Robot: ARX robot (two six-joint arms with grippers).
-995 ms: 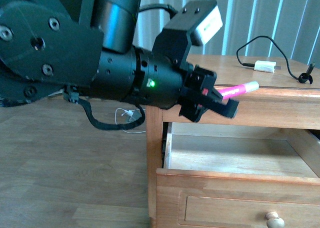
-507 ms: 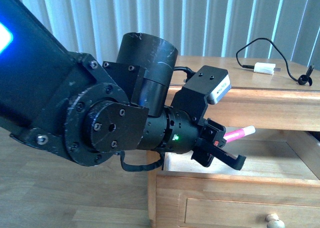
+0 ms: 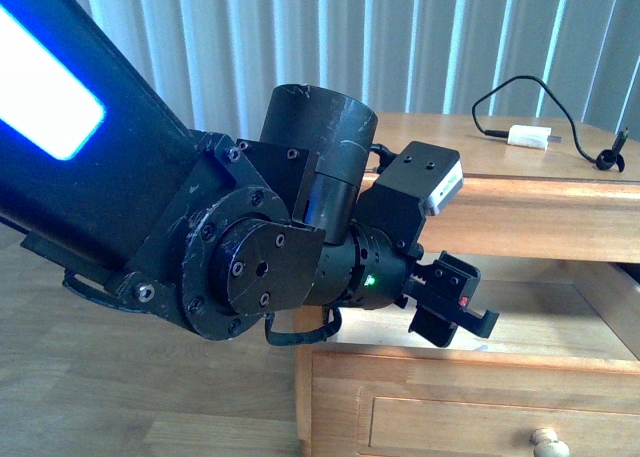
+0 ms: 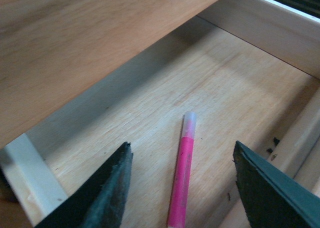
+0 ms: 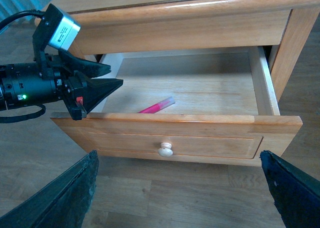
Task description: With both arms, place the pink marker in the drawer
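Marker lies loose in drawer. Left pincer spread above it, right pincer spread too. Lift left clear before right pushes front shut.

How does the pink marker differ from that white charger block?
The pink marker is slim and stick-like; the white charger block is chunky, with a black cable. The marker lies inside the open drawer; the charger sits on the nightstand top. Neither is being held.

Matte-black left arm, bolted cylindrical joints, green light, glowing blue-white panel, white-fronted wrist camera
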